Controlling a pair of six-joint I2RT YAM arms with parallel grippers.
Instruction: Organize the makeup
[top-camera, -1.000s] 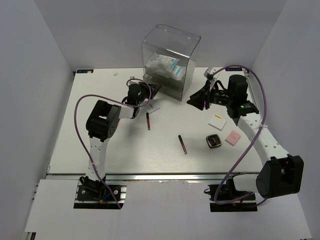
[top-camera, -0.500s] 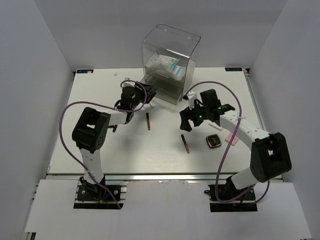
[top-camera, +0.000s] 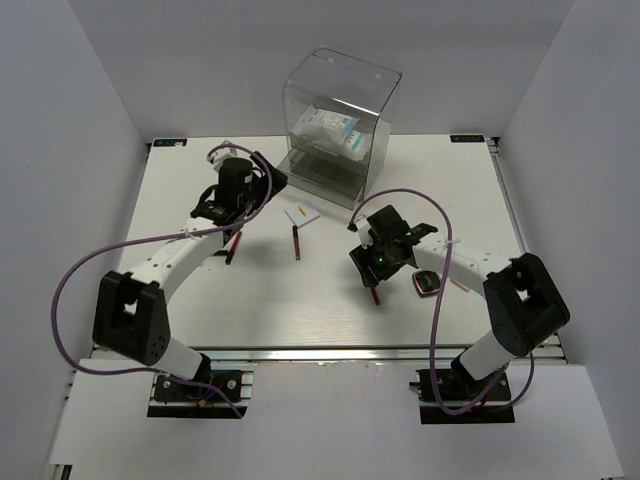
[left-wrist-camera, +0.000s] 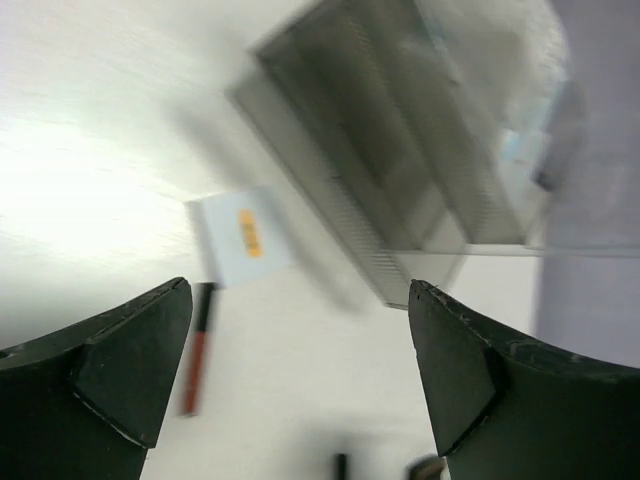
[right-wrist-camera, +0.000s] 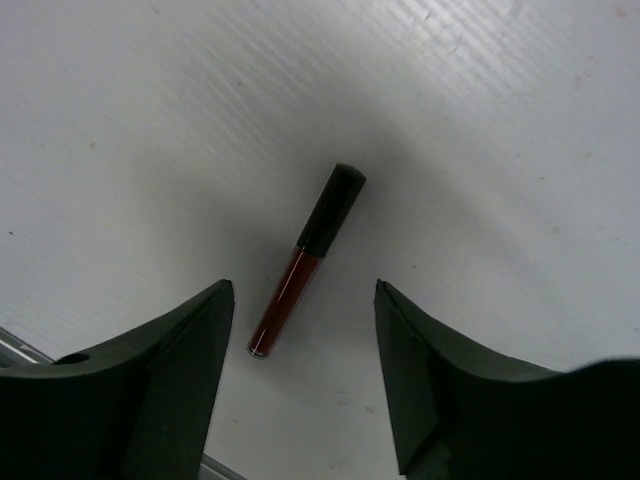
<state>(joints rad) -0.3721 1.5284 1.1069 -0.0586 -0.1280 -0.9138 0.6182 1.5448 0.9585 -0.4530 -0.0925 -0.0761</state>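
My right gripper (top-camera: 380, 264) (right-wrist-camera: 303, 290) hangs open just over a dark-red stick (right-wrist-camera: 307, 260) (top-camera: 373, 292). The stick lies on the table between the jaws, nearer the left one and touching neither. To its right sit the black compact (top-camera: 428, 283) and a sliver of the pink square (top-camera: 460, 285). My left gripper (top-camera: 245, 195) (left-wrist-camera: 300, 290) is wide open and empty, up and left of a white square (top-camera: 302, 214) (left-wrist-camera: 243, 235). A second dark-red stick (top-camera: 296, 242) (left-wrist-camera: 195, 345) lies below that square. The clear packet (top-camera: 325, 128) sits inside the drawer box.
The clear plastic drawer box (top-camera: 340, 75) (left-wrist-camera: 400, 170) stands at the back middle of the table. Another slim reddish stick (top-camera: 232, 248) lies beside my left forearm. Purple cables loop off both arms. White walls close in the table on three sides.
The left gripper opened, left the white square by the box and drew back to the left. The right arm swung from the back right to above the stick, its jaws narrowing.
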